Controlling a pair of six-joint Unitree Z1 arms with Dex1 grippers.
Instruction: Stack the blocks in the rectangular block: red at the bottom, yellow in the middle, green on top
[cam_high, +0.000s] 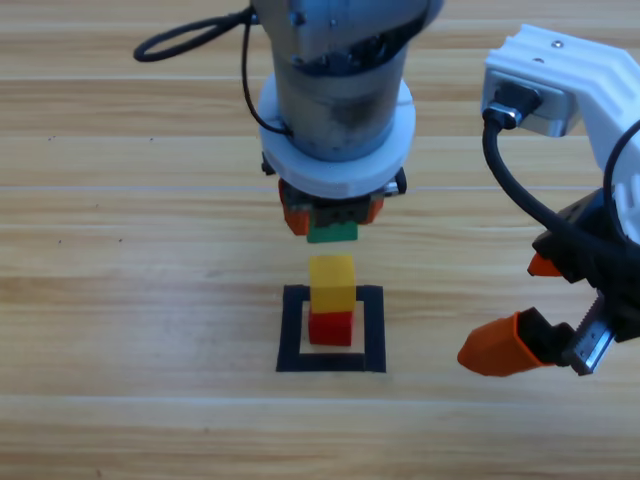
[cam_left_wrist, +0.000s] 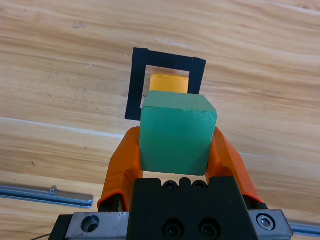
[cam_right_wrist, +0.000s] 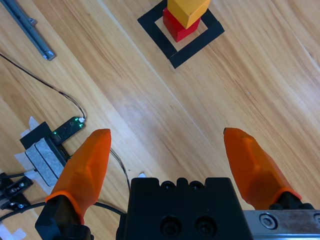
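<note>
Inside the black tape rectangle (cam_high: 331, 329) the yellow cube (cam_high: 331, 283) sits on the red cube (cam_high: 331, 327). My left gripper (cam_high: 331, 216) hangs above and just behind this stack, shut on the teal-green cube (cam_high: 332, 232). The left wrist view shows the green cube (cam_left_wrist: 176, 132) between the orange jaws, with the yellow cube (cam_left_wrist: 169, 83) and the tape rectangle (cam_left_wrist: 137, 85) below it. My right gripper (cam_high: 520, 305) waits open at the right, well clear of the stack. The right wrist view shows the yellow cube (cam_right_wrist: 187, 11), the red cube (cam_right_wrist: 177, 27) and the tape rectangle (cam_right_wrist: 187, 50) far ahead of the right gripper (cam_right_wrist: 172, 167).
A black cable (cam_high: 190, 40) loops at the top left of the table. The right wrist view shows a metal rail (cam_right_wrist: 30, 29), thin wires and a small taped board with a green light (cam_right_wrist: 65, 129) at the table's side.
</note>
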